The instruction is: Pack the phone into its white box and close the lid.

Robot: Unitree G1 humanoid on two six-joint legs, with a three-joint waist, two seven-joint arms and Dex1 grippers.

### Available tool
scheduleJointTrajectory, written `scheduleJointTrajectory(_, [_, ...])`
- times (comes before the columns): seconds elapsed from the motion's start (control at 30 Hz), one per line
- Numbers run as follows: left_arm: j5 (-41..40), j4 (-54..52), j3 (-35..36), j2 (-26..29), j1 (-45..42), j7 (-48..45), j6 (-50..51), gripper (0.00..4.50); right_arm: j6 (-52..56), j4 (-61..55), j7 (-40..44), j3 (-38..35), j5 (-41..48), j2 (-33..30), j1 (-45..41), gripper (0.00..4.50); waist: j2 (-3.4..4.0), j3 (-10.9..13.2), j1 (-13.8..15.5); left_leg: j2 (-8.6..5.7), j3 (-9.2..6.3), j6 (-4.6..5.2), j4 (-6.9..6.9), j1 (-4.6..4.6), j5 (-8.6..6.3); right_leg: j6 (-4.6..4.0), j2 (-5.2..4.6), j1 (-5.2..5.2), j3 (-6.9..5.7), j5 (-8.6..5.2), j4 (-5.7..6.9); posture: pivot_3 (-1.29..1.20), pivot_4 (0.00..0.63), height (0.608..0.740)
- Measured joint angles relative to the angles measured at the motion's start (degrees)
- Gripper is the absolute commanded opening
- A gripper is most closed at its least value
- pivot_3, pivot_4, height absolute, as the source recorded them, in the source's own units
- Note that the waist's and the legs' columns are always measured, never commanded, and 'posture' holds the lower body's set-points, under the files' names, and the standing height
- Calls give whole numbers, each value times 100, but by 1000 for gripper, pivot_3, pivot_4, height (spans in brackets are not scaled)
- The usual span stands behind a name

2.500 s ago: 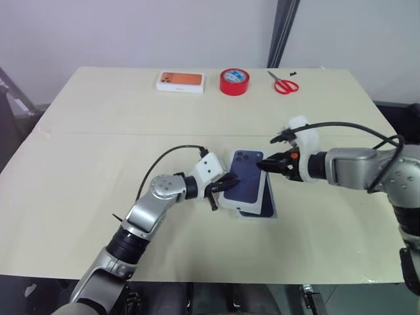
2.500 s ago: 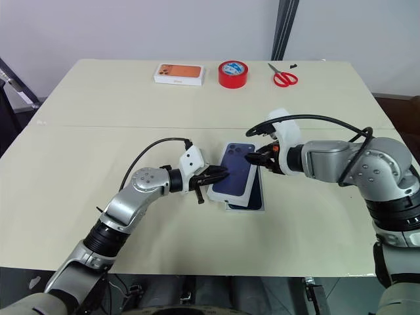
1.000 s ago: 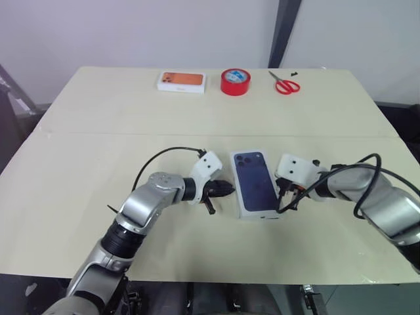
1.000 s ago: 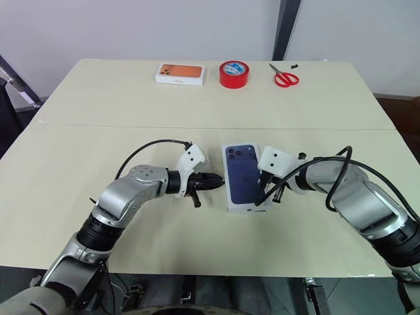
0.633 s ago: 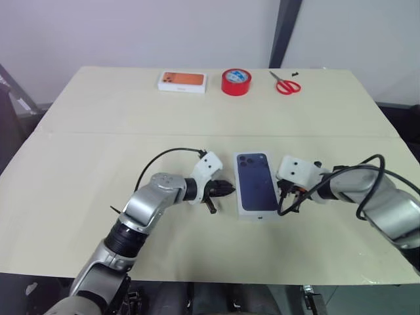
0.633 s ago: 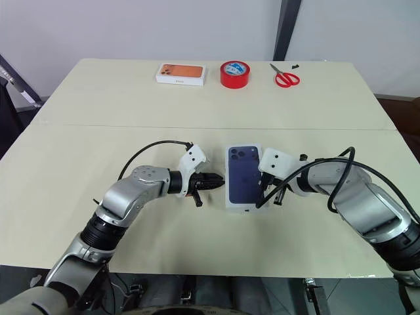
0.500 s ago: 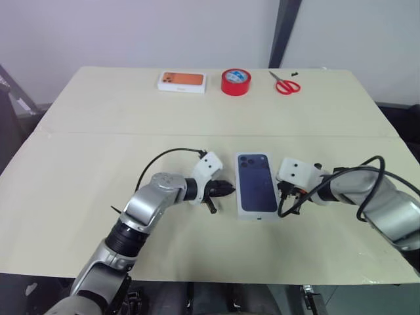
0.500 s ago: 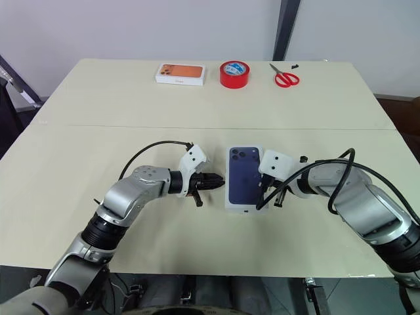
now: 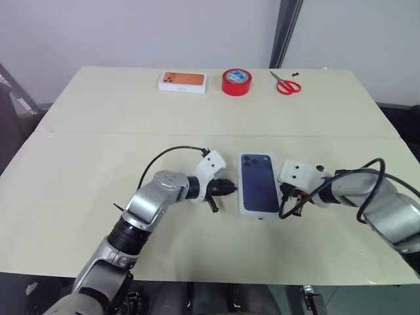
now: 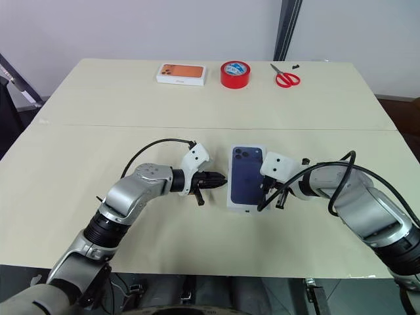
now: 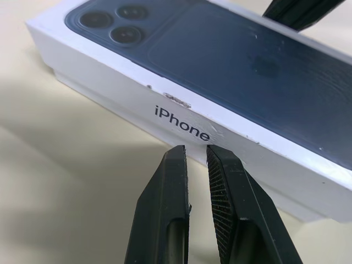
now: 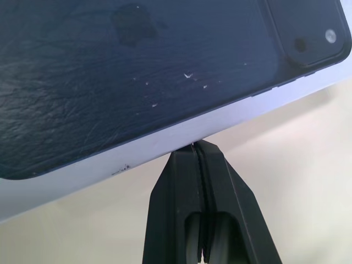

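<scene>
My left gripper (image 11: 196, 151), nearly closed, noses the lid (image 9: 258, 182) at its nine o'clock; my right gripper (image 12: 196, 146), pressed together, at three. Uneven pushing could skew the lid on the white box (image 11: 104, 96).

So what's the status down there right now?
Both end effectors empty, left and right flanking the lid. Lid on, box looks closed. Nothing in the way.

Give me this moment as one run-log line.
lid: on box, flat on table | left gripper: nearly shut, at lid's left side | right gripper: shut, at lid's right edge
</scene>
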Motion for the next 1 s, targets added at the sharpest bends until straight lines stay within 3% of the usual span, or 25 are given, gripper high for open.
scheduleJointTrajectory(0.47, [6,0,-30,48,29,16,-79,646,-66,-35,117,-57,-60,-38,26,37,0,0,0,0,0,0,0,1,0,0,0,0,0,0,1,0,150,729])
scheduleJointTrajectory(0.7, [0,0,-36,44,35,11,-96,646,-409,136,391,-557,-22,-348,26,37,0,0,2,-1,0,0,1,1,0,0,0,1,0,0,0,0,150,729])
scheduleJointTrajectory(0.9, [-11,14,-13,119,40,-18,-193,646,-479,-147,841,-1198,607,-329,136,37,0,0,2,-1,0,0,0,4,0,0,1,4,0,0,1,0,150,729])
scheduleJointTrajectory(1.0, [-263,128,380,34,5,-21,-192,646,-474,-540,920,-1214,832,-301,469,37,0,0,3,0,-1,1,0,9,0,1,1,9,-1,0,2,0,150,729])
